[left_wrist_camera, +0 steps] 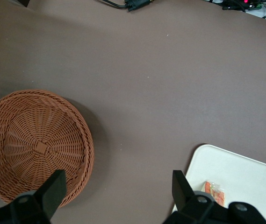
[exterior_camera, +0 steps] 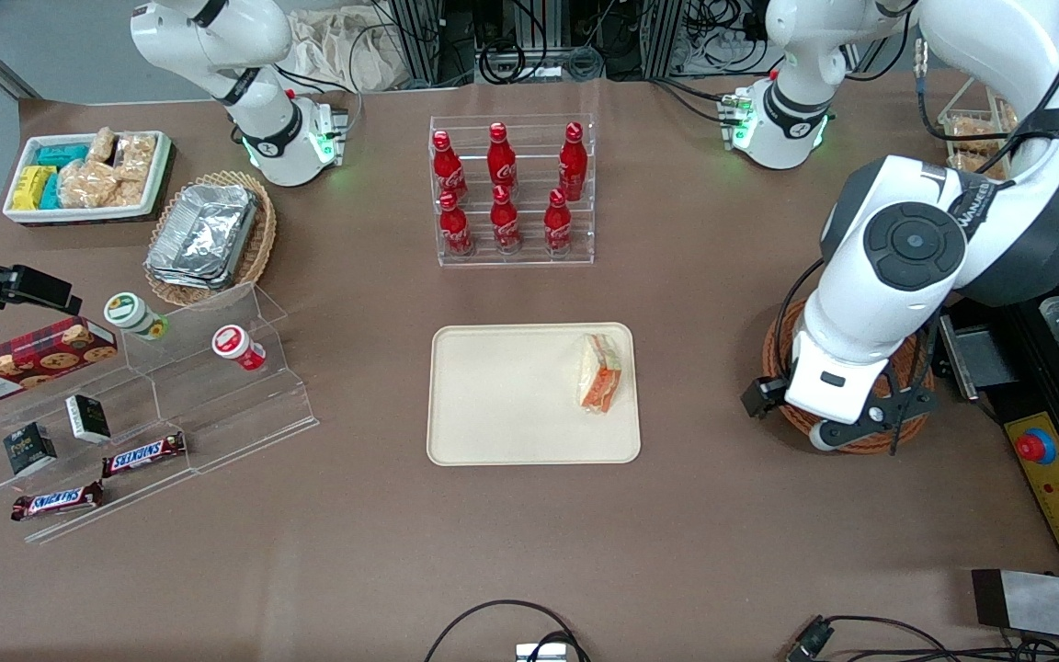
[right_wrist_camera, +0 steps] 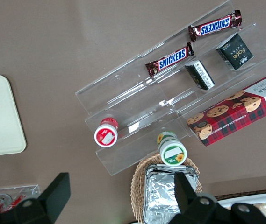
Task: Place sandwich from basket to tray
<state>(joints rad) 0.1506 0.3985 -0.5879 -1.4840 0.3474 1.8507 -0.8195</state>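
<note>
Brown tabletop carries it all. On the tray (exterior_camera: pixel 511 405), near the edge facing the working arm, lies the sandwich (exterior_camera: pixel 600 371), so the placing looks done. The gripper (left_wrist_camera: pixel 118 196) hangs with jaws spread wide and empty over bare table, basket (left_wrist_camera: pixel 32 144) beside one jaw, tray corner beside the other.
</note>
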